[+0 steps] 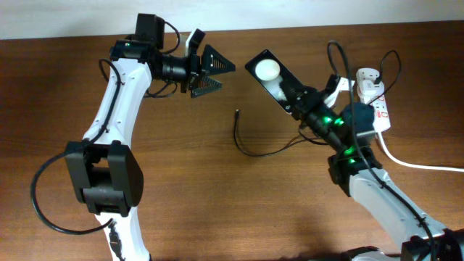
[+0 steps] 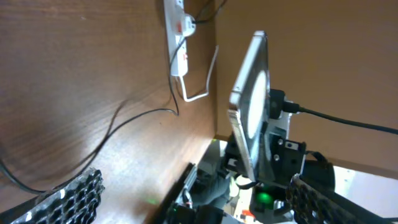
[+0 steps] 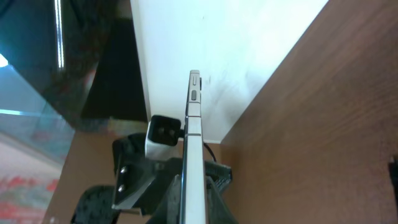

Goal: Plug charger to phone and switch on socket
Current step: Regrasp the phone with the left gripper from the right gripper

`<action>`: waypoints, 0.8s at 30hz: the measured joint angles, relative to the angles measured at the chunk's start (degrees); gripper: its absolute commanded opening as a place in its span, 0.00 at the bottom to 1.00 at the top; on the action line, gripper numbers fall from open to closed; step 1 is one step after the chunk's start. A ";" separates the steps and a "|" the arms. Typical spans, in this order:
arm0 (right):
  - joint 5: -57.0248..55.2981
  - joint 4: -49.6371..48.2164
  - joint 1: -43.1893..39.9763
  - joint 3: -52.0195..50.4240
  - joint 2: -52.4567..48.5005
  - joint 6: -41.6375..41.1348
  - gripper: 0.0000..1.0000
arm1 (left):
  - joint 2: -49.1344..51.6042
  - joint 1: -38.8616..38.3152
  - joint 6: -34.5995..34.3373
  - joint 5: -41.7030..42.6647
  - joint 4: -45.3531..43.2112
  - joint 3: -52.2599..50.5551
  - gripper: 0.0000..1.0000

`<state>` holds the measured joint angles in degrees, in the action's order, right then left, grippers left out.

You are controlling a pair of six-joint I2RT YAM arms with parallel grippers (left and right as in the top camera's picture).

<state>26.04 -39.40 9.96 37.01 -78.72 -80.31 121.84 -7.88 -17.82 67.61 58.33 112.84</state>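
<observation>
The phone (image 1: 272,75) is held up off the table by my right gripper (image 1: 295,99), which is shut on its lower end. In the right wrist view the phone (image 3: 194,124) shows edge-on between the jaws (image 3: 194,190). My left gripper (image 1: 212,73) is open and empty, facing the phone from the left. In the left wrist view the phone (image 2: 250,106) stands upright between the open fingers (image 2: 196,205). The charger cable (image 1: 254,151) lies on the table with its plug tip (image 1: 237,112) free, below the phone. The socket strip (image 1: 375,98) lies at the right.
A thick white cord (image 1: 420,165) runs from the socket off to the right. The socket (image 2: 177,37) and the thin black cable (image 2: 124,124) also show in the left wrist view. The wooden table (image 1: 217,210) spans the view.
</observation>
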 measured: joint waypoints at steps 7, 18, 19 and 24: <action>-24.46 -5.29 11.72 0.02 -0.13 -2.10 0.04 | 0.00 -2.43 -9.64 4.00 -10.62 -0.07 0.99; -29.07 -5.57 12.50 0.90 -0.22 -12.90 0.04 | 0.00 -8.33 -32.83 4.42 -35.47 -0.15 0.79; -29.07 -5.57 12.50 1.36 -0.22 -13.09 0.04 | 0.00 -9.20 -34.95 4.02 -35.87 -0.15 0.75; -29.07 -5.60 12.50 2.21 -0.42 -13.77 0.04 | 0.00 -11.85 -42.03 1.22 -36.72 -0.13 0.56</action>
<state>-3.03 -44.99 22.46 39.22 -79.13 -94.08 121.84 -19.73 -59.86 68.84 21.61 112.71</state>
